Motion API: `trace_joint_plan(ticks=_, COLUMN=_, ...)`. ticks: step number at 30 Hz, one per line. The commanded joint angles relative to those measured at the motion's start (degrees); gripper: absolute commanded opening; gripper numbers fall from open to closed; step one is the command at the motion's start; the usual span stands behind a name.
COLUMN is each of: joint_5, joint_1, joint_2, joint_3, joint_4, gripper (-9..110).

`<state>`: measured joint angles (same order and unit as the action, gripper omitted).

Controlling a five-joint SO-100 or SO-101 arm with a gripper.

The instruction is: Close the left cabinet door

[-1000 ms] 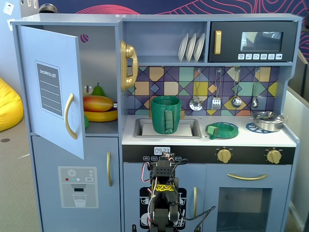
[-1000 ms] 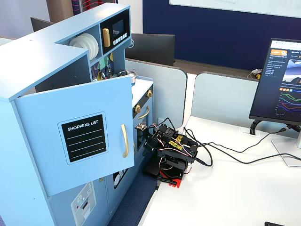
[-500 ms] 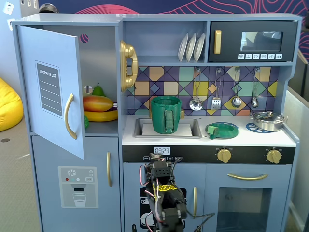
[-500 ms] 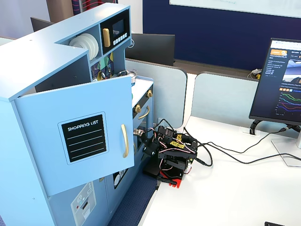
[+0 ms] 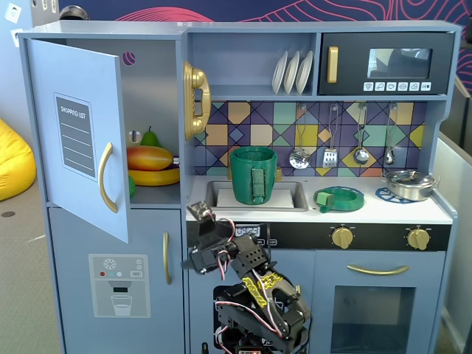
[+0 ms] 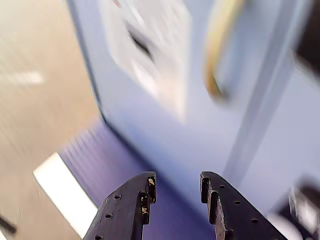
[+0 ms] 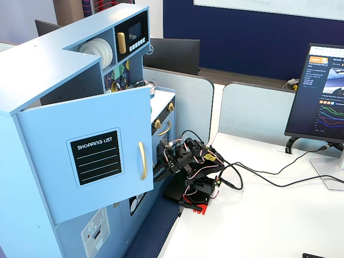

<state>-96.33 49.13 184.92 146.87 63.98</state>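
Toy kitchen in pale blue. Left cabinet door [image 5: 81, 136] at upper left of a fixed view, swung wide open, black "SHOPPING LIST" label and curved gold handle [image 5: 107, 177] facing outward. Open compartment behind shows toy fruit [image 5: 150, 157] on shelf. Small black robot arm [image 7: 193, 166] sits on white bench [image 7: 269, 215] just in front of kitchen, below open door. Jaws [image 6: 176, 189] parted narrowly, nothing between them, aimed at blurred lower door with dispenser picture [image 5: 119, 286]. Jaws apart from door, no contact.

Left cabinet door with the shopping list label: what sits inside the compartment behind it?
Behind the open light-blue door, toy fruit lies on the shelf: an orange-red mango, a yellow banana and a green pear. The door hides the compartment's left part.
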Motion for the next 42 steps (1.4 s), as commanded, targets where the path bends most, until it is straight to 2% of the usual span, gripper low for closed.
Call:
trace_joint_plan(ticks=1, joint_5=-2.5, joint_1=5.5, joint_2=-1.6, joint_3=-9.1, joint_4=-2.8, gripper=0)
trace_joint_plan(ticks=11, joint_5=-2.9, joint_1=17.8, joint_2=-7.6, joint_3=-22.6, joint_4=-7.9, gripper=0)
trace_joint_plan(ticks=17, joint_5=-6.9, joint_1=29.8, joint_2=-14.7, joint_3=-29.3, joint_4=-18.7, gripper=0)
trace_joint_plan(ticks=25, joint_5=-11.9, joint_1=43.1, joint_2=-25.4, joint_3=-36.0, joint_4=-27.1, gripper=0)
trace_joint_plan(ticks=33, joint_5=-13.7, joint_1=45.4, joint_2=-42.5, joint_3=-44.9, joint_4=-36.7, gripper=0)
trace_joint_plan(ticks=42, joint_5=-13.8, joint_1=40.7, joint_2=-59.6, joint_3=-55.4, joint_4=-44.7, gripper=0)
